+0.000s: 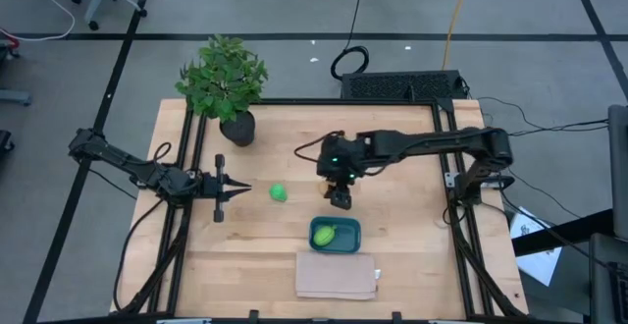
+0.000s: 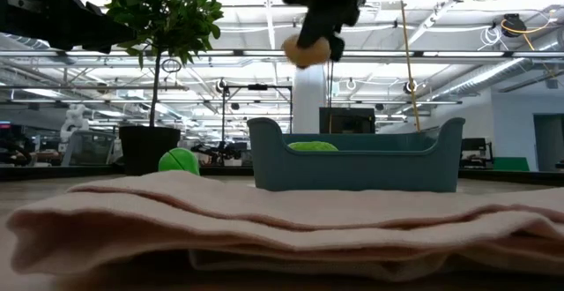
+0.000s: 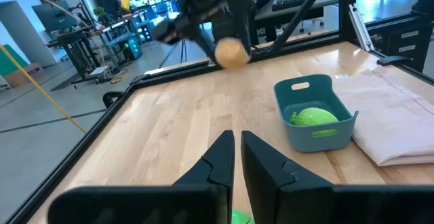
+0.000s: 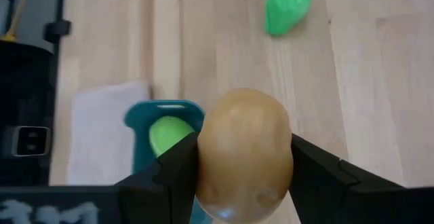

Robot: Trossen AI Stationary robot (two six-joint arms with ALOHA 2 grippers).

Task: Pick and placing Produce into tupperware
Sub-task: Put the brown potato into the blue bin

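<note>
Fingers [image 4: 178,173] of my right gripper [image 4: 244,176] are partway open and pressed against both flanks of the orange-tan piece [image 4: 244,153], which fills the space between them and hangs clear above the counter [image 1: 392,157]. It looks smooth, rounded and firm, probably light, and I judge it could squirt out of a pinch placed off its widest girth, so the hold across the middle seems right to me. Below and just ahead sits the teal tupperware [image 1: 335,235], with the lime-green piece [image 1: 326,234] already lying inside; the folded beige cloth [image 1: 337,275] lies just beside it on the near side. My right arm reaches in from the right edge, elbow bent, wrist pointing down, the load near the container's far rim but not yet over it, as far as I can tell from the overhead view. Farther left, the bright green ball [image 1: 279,192] rests on bare wood, near the tips of my left gripper [image 1: 238,190], whose fingers are shut on nothing, that arm stretched level well above the counter. Beyond stands the potted plant [image 1: 224,83].
</note>
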